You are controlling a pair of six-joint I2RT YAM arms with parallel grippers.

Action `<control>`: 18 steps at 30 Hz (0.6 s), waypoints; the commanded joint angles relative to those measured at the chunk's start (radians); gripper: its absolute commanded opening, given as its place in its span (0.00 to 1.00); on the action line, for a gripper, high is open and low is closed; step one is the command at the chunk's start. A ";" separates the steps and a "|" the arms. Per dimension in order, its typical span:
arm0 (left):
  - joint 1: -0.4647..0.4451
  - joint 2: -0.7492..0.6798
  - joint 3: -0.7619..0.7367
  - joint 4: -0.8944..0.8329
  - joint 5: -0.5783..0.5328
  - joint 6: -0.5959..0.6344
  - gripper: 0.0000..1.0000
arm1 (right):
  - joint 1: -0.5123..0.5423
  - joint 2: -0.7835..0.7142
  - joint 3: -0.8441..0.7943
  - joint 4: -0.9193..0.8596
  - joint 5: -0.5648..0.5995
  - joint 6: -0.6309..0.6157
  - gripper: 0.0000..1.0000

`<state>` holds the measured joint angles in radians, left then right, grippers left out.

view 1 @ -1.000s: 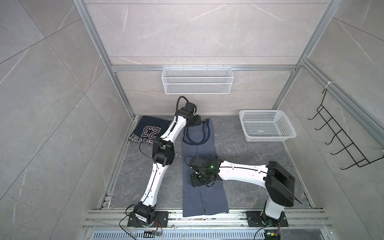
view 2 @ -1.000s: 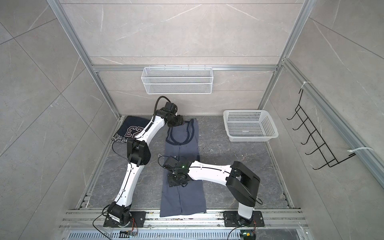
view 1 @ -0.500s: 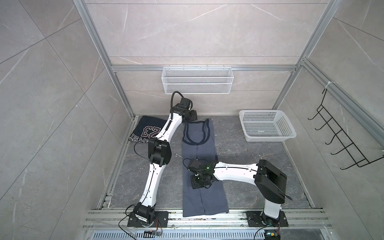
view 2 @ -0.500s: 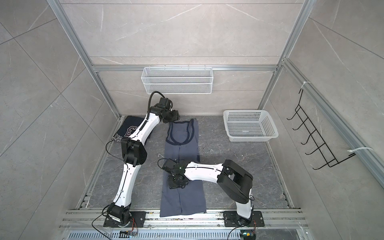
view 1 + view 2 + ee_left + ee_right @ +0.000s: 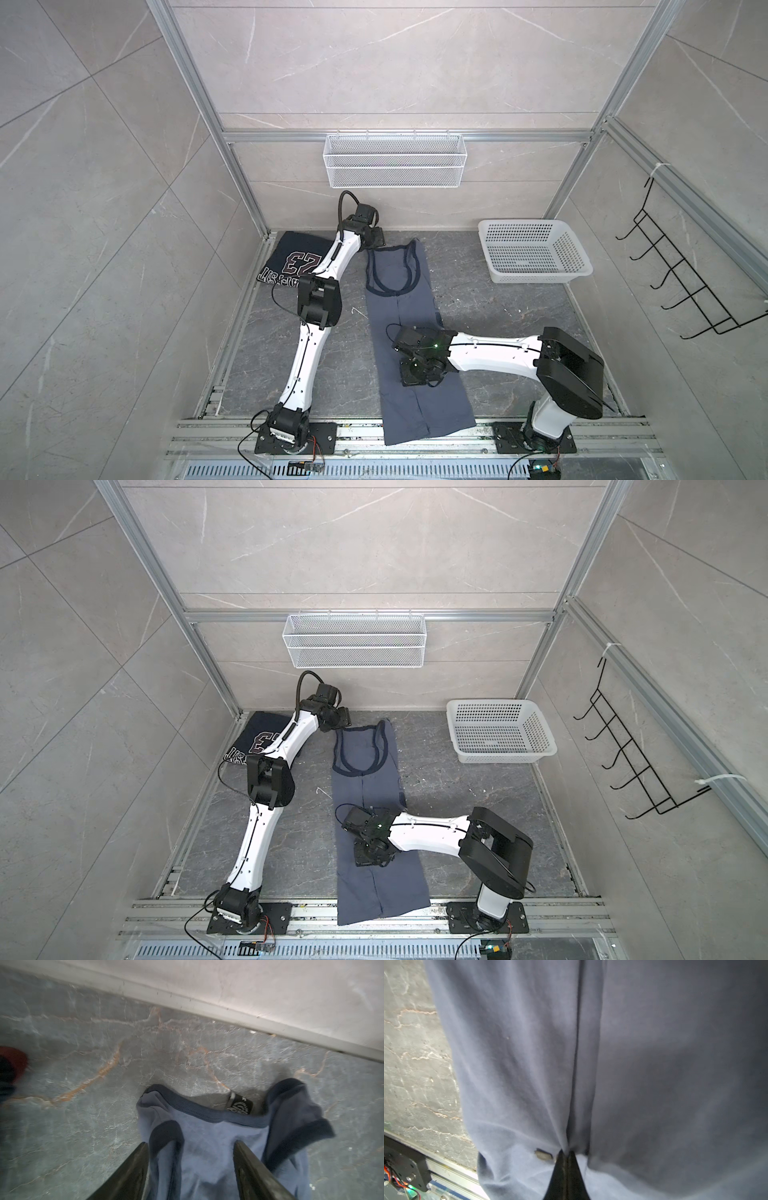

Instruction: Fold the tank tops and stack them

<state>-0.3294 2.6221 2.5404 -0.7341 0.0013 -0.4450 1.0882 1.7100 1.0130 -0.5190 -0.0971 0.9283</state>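
Note:
The slate-blue tank top (image 5: 401, 316) (image 5: 365, 787) lies folded into a long narrow strip from the back wall to the front rail. My right gripper (image 5: 413, 372) (image 5: 370, 856) (image 5: 566, 1152) rests on its lower half, shut, and the cloth puckers into the fingertips. My left gripper (image 5: 376, 239) (image 5: 343, 717) (image 5: 191, 1142) is open at the far end, its fingers either side of a dark-trimmed shoulder strap (image 5: 166, 1136). The navy "23" tank top (image 5: 291, 259) (image 5: 253, 733) lies folded in the back left corner, partly hidden by the left arm.
A white perforated basket (image 5: 532, 257) (image 5: 498, 733) stands at the back right. A wire basket (image 5: 395, 160) hangs on the back wall and a black hook rack (image 5: 685, 282) on the right wall. The metal rail (image 5: 353, 432) runs along the front edge.
The right jaws have closed on the slate-blue cloth and that arm has shifted a little toward the front. The left gripper has moved slightly left at the shoulder straps, still open.

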 commanded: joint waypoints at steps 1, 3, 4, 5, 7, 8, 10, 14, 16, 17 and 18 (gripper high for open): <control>-0.001 0.021 0.004 0.025 -0.007 -0.007 0.64 | -0.002 -0.016 -0.017 -0.025 0.012 0.037 0.00; -0.002 0.036 0.005 0.030 0.003 -0.011 0.61 | -0.002 -0.007 -0.023 -0.020 0.003 0.041 0.00; -0.001 0.040 0.005 0.032 0.004 -0.012 0.58 | -0.002 -0.006 -0.024 -0.019 0.001 0.043 0.00; -0.002 0.043 0.004 0.035 0.004 -0.017 0.55 | -0.003 -0.004 -0.024 -0.020 0.002 0.043 0.00; -0.002 0.051 0.004 0.043 0.002 -0.021 0.51 | -0.003 -0.003 -0.019 -0.025 0.004 0.041 0.00; -0.002 0.054 0.004 0.049 -0.001 -0.021 0.50 | -0.003 -0.003 -0.016 -0.029 0.004 0.041 0.00; -0.001 0.063 0.006 0.069 -0.007 -0.023 0.46 | -0.003 -0.003 -0.017 -0.041 0.006 0.041 0.00; 0.004 0.120 0.063 0.074 0.003 -0.031 0.43 | -0.003 -0.010 -0.027 -0.056 0.006 0.044 0.00; 0.009 0.157 0.104 0.061 0.017 -0.041 0.41 | -0.003 -0.015 -0.030 -0.062 0.005 0.043 0.00; 0.010 0.169 0.106 0.062 0.023 -0.047 0.40 | -0.003 -0.018 -0.033 -0.063 0.005 0.041 0.00; 0.012 0.176 0.104 0.065 0.028 -0.054 0.39 | -0.002 -0.021 -0.035 -0.064 0.005 0.042 0.00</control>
<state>-0.3275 2.7544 2.6190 -0.6701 0.0090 -0.4767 1.0878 1.7096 1.0027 -0.5262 -0.0975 0.9508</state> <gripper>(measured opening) 0.397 0.045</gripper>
